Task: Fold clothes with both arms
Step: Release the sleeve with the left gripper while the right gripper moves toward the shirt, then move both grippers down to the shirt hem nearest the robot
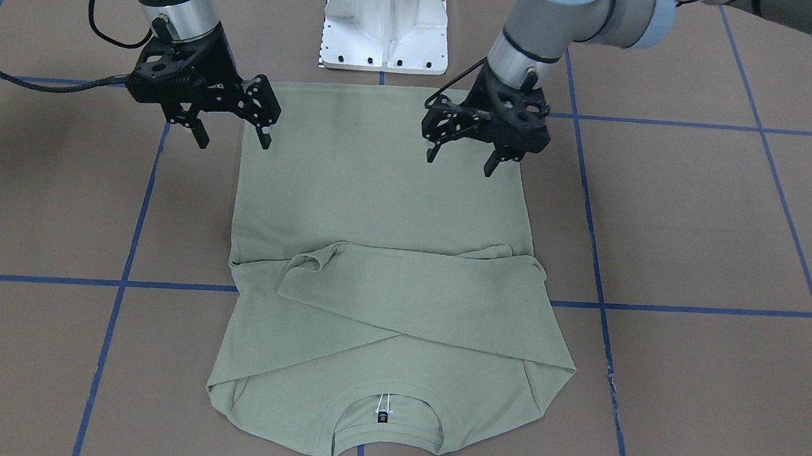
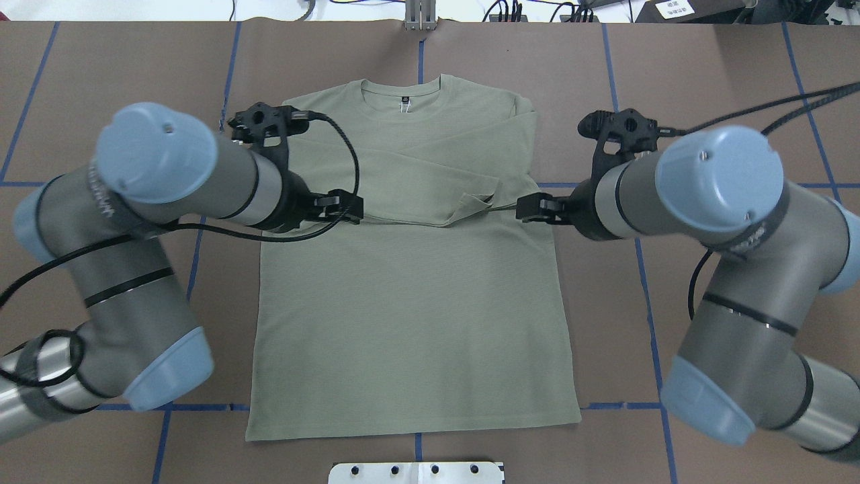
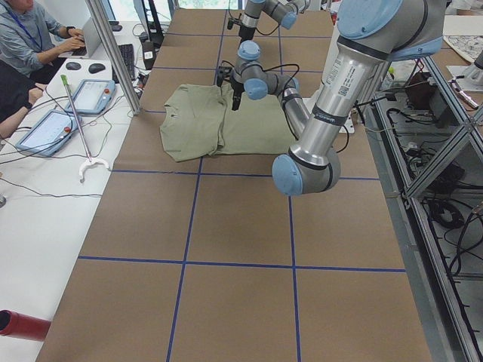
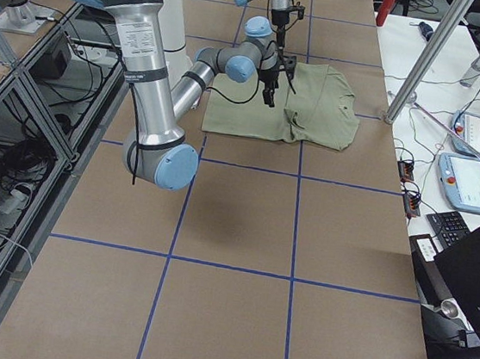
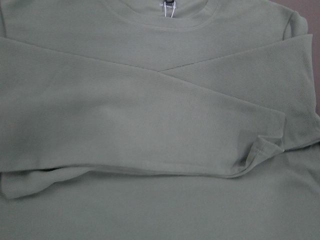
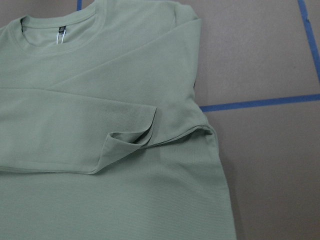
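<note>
The clothes, one sage-green long-sleeved shirt point(image 1: 379, 197), lies flat on the brown table point(image 1: 703, 230), neckline away from the robot. Both sleeves are folded across the chest point(image 2: 430, 175), and one cuff point(image 6: 127, 140) is rumpled. A small dark neck label point(image 1: 381, 418) shows inside the collar. My left gripper point(image 1: 459, 163) hangs open above the shirt's left side, touching nothing. Over the shirt's right edge my right gripper point(image 1: 233, 143) is also open and holds nothing. From overhead the left gripper point(image 2: 339, 205) and the right gripper point(image 2: 537, 207) flank the shirt at sleeve height. Neither wrist view shows fingers.
The white pedestal point(image 1: 386, 20) stands just behind the shirt's hem. Blue tape lines point(image 1: 119, 283) grid the table. In the exterior left view, people sit at a side table point(image 3: 45, 173) with tablets point(image 3: 94, 94) beyond the table's left edge.
</note>
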Action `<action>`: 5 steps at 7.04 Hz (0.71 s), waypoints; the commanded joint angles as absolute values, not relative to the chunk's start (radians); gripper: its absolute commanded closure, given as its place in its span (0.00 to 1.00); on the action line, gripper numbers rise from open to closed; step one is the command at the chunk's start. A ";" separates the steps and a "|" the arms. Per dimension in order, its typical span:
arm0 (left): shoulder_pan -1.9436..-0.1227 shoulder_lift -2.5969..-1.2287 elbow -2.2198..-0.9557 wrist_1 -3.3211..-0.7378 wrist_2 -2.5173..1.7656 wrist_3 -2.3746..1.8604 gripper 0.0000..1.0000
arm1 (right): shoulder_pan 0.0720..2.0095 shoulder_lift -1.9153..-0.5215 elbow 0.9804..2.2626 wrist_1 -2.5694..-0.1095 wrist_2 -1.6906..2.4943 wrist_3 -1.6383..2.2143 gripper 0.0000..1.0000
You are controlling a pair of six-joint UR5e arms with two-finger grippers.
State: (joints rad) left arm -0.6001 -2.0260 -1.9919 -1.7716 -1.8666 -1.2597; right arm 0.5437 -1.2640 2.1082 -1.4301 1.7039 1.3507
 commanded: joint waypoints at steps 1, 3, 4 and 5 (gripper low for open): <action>-0.467 -1.849 -2.108 -1.931 -1.750 -1.497 0.00 | 0.300 -1.475 2.204 -1.237 1.455 1.579 0.02; -0.314 -1.694 -2.106 -2.135 -1.620 -1.766 0.26 | 0.186 -1.578 2.272 -1.233 1.358 1.777 0.03; -0.249 -1.642 -2.106 -2.157 -1.576 -1.837 0.32 | 0.119 -1.582 2.272 -1.201 1.273 1.840 0.03; -0.174 -1.579 -2.099 -2.249 -1.503 -1.905 0.32 | 0.068 -1.613 2.270 -1.142 1.212 1.883 0.03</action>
State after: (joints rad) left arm -0.2646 -1.6562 -2.1040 -2.1559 -1.5821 -1.8072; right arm 0.1413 -1.5792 2.2674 -1.2002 1.3002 1.8124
